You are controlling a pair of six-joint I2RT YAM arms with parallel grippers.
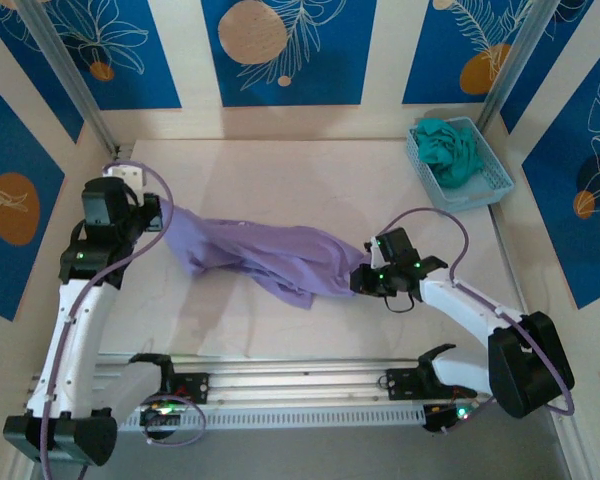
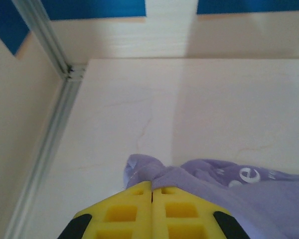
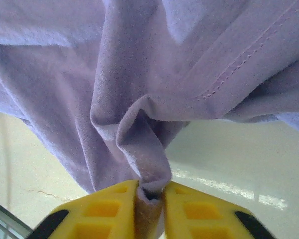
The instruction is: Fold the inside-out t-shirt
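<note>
The right jaws stood barely parted around a pinched fold of the purple t-shirt [image 3: 139, 99], and the left jaws, pressed tight, gripped its left end, so it lay stretched between them across the middle of the worktop [image 1: 280, 175], probably to spread it for folding.

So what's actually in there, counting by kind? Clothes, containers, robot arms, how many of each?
Garments: 2, the lavender t-shirt and the teal garment
Baskets: 1, the light blue basket
Robot arms: 2, the left arm and the right arm
Total: 5
</note>
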